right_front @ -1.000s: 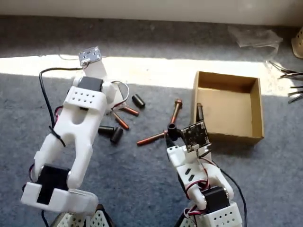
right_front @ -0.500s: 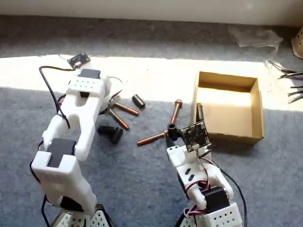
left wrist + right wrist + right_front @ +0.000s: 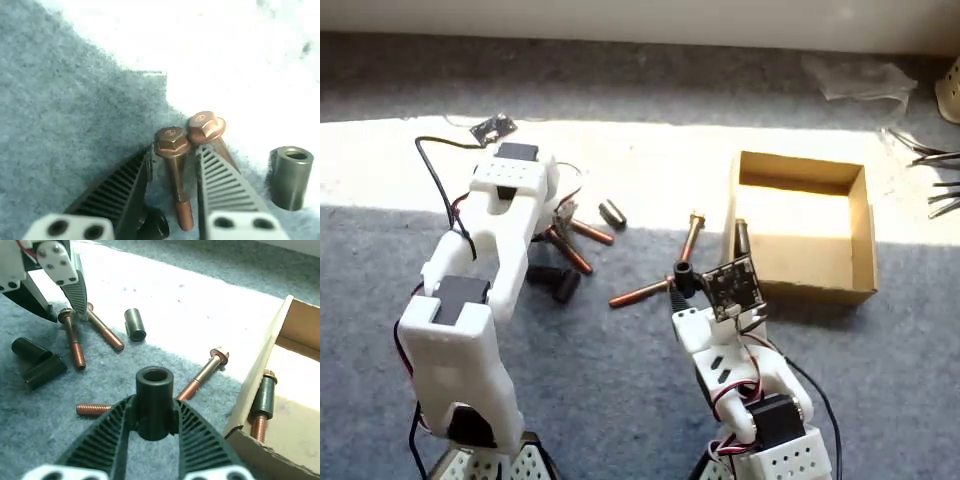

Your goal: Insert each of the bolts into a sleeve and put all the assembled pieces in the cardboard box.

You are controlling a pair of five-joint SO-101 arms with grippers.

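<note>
Left gripper [image 3: 173, 150] jaws spread astride a bolt [image 3: 176, 185], well apart from cardboard box [image 3: 810, 291]. Judgement: close mid-shank, excluding neighbouring bolt [image 3: 206, 125]. Right gripper [image 3: 154, 407] jaws pinch sleeve [image 3: 154, 385] upright.

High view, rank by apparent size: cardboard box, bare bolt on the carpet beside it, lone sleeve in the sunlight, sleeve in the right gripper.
1. Cardboard box
2. Bare bolt
3. Lone sleeve and held sleeve in the right gripper: alike; the held one may be nearer the camera, so unranked.
</note>
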